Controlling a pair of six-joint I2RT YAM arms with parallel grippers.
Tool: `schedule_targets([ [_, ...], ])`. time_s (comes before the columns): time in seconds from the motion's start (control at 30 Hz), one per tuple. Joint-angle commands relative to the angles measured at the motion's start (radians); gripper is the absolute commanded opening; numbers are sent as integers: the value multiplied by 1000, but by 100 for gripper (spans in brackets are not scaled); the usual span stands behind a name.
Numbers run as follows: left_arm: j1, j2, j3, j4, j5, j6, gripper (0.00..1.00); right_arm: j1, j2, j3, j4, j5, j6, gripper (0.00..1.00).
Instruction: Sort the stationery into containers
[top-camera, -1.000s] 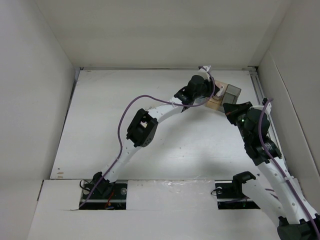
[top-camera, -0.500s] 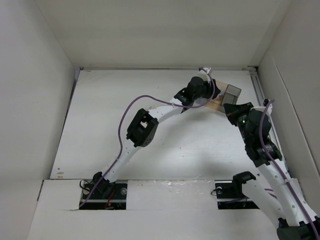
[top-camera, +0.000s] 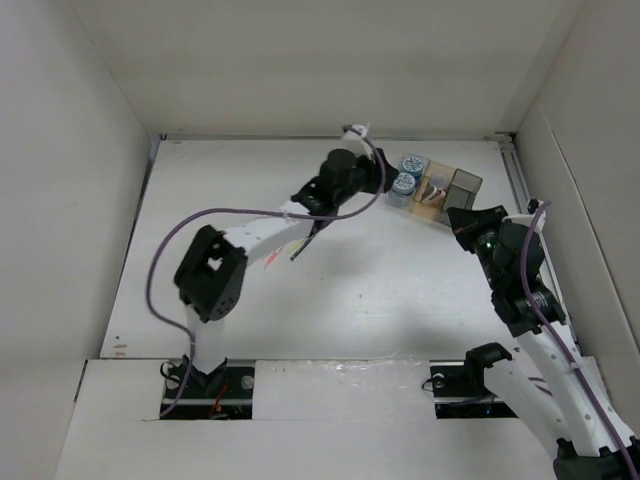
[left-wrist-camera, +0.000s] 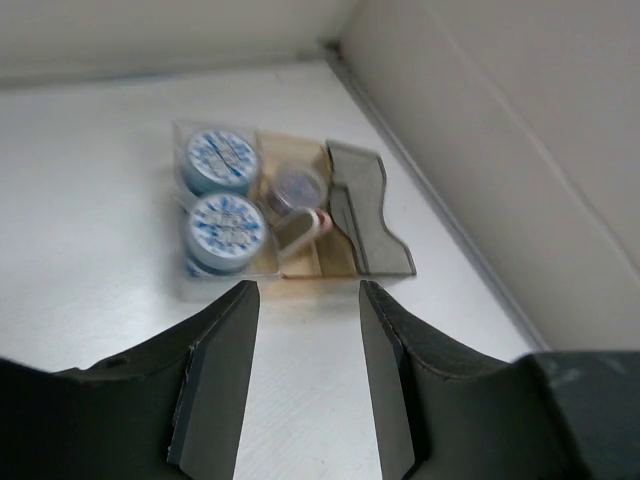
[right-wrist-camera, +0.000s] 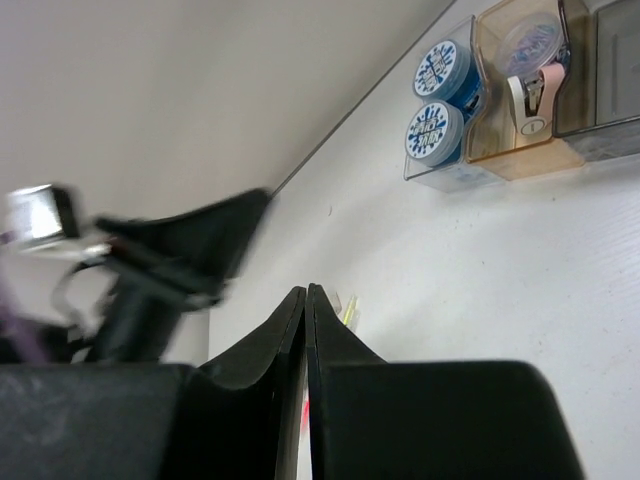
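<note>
Right, top view: left tool sits just beside the containers at the far right of the bench. Both blue cylinders are in the clear box. The pens lie loose on the bench under the left arm, well apart from the boxes, not yet sorted. Right tool hangs near the front of the cluster; can't read its jaws from here. Left wrist view: left tool is part open and empty, aimed at the containers. The blue cylinders stand upright in the clear box, the pinkish-white block is in the tan one next to a round item I can't identify, and the dark grey box looks empty. Right wrist view: right tool is pinched closed on nothing, and a yellow pen tip shows just past its fingers. My read: cylinders and block are done, pens are the step in hand. The next move calls for turning the left tool away from the boxes, dropping it over one pen and pinching across the shaft. They lie close together, so there's a risk of grabbing two.
</note>
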Motion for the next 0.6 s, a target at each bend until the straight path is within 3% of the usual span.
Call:
schedule_targets([
  [0.0,86,-200,-164,85,-93,-51,41,-8,-3,-5,49,-30,-18,9],
  [0.13,134,-303,-307,-92,-294,-142,41,-8,30,4,61,-76,-18,11],
  [0.23,163,-337,-372,-185,-366,-168,49,-8,51,4,61,-91,-27,12],
  [0.27,163,-337,-372,-243,-422,-168,55,-8,51,13,61,-102,-27,12],
  [0.37,163,-303,-347,-339,-493,-159,59,-8,69,14,70,-122,-27,15],
  [0.57,163,-196,-315,-432,-542,-176,61,-8,80,14,70,-140,-36,18],
])
